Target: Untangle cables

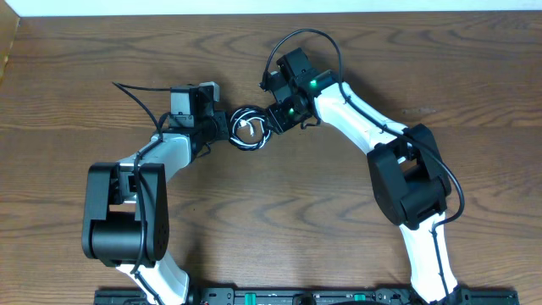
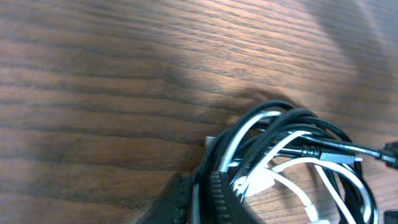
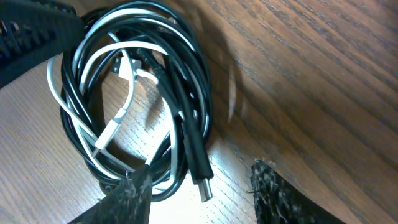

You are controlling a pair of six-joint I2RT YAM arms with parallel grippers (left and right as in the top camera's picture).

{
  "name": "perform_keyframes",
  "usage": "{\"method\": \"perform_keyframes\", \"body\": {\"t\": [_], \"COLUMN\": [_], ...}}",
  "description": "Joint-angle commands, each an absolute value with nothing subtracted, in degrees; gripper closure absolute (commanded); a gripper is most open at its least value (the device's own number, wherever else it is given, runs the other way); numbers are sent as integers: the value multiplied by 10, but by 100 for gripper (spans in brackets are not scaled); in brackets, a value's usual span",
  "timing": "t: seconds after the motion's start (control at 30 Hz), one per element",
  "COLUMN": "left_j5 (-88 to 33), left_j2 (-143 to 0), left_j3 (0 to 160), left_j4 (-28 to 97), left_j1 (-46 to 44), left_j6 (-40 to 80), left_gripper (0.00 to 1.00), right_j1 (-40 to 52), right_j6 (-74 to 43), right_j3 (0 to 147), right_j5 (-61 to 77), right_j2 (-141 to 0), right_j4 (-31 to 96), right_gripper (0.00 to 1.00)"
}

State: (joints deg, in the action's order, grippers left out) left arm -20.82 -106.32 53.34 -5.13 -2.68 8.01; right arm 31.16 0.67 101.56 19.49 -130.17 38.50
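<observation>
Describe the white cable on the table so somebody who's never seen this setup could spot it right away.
On the wooden table, look between the left hand and the right hand, where a small coil of cables lies. Wound inside that coil is the white cable. It is thinner than the black cable looped with it, and it is the only light-coloured strand there.

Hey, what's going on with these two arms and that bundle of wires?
Two robot arms are working on a tangled coil of black cable and white cable on the wooden table. The left gripper is pinching the coil's edge; the right gripper stands open around the opposite side, nothing separated yet.
</observation>
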Motion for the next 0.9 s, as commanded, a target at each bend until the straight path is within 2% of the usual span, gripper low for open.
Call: {"method": "perform_keyframes", "body": {"t": [0.0,0.17,0.3,0.87], "left_j5": [-198,-198,-199,-219], "left_j2": [-1070,-1070,-1070,-1071], "left_j3": [537,538,538,537], "left_j4": [-48,-48,-47,3], "left_j1": [-23,-13,-4,-4], "left_j6": [78,78,78,79], "left_gripper": [71,72,81,81], "right_j1": [319,320,320,320], "right_j6": [21,21,21,25], "right_j3": [1019,1019,1019,1019], "right_j5": [194,194,194,166], "right_j2": [-1322,-1336,-1341,-1341], "right_j4": [383,381,381,377], "right_gripper": [52,52,52,51]}}
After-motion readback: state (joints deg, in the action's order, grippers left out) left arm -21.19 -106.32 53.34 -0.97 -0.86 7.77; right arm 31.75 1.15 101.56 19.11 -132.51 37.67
